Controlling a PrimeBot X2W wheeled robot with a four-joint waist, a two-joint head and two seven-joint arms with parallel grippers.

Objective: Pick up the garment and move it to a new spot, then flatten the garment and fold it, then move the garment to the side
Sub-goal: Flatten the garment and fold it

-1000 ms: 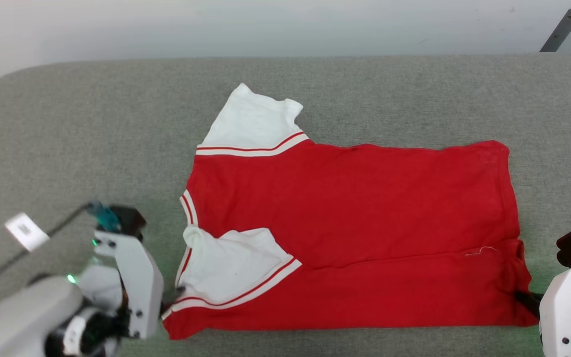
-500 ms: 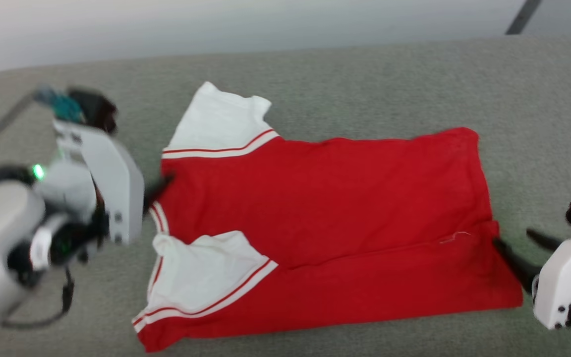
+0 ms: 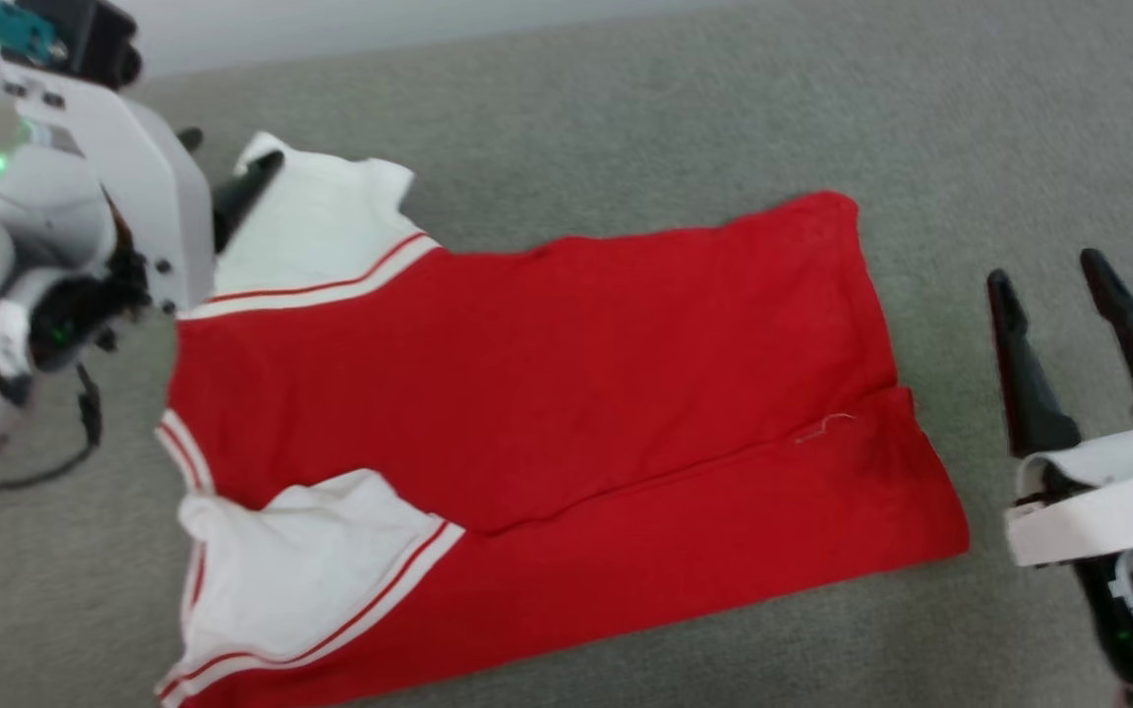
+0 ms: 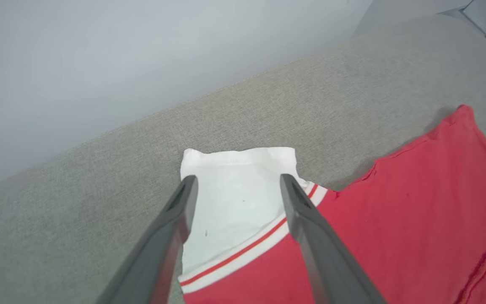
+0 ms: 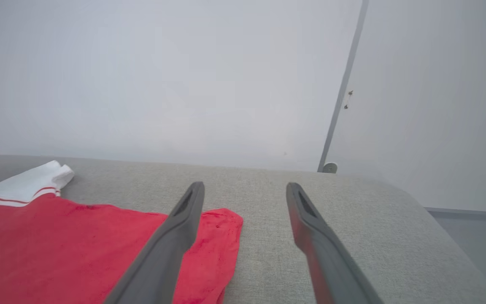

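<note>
The garment (image 3: 547, 364), red with white short sleeves, lies spread on the grey padded surface (image 3: 645, 98), its near long edge folded over onto the body. My left gripper (image 3: 220, 165) hovers open at the far white sleeve (image 3: 321, 221). In the left wrist view that sleeve (image 4: 238, 202) lies between and below the spread fingers of the left gripper (image 4: 238, 179). My right gripper (image 3: 1046, 273) stands open to the right of the garment's hem, apart from the cloth. In the right wrist view the right gripper (image 5: 246, 185) is over bare surface beside the hem corner (image 5: 224, 221).
A pale wall (image 5: 184, 76) rises behind the padded surface. The surface's rounded right end (image 5: 411, 211) drops to the floor (image 5: 471, 223). Bare grey surface lies beyond the hem and past the far sleeve (image 4: 99, 190).
My right gripper opened, let go of the hem corner and drew back to the right. My left gripper moved from the near sleeve to the far sleeve. The head camera also shifted.
</note>
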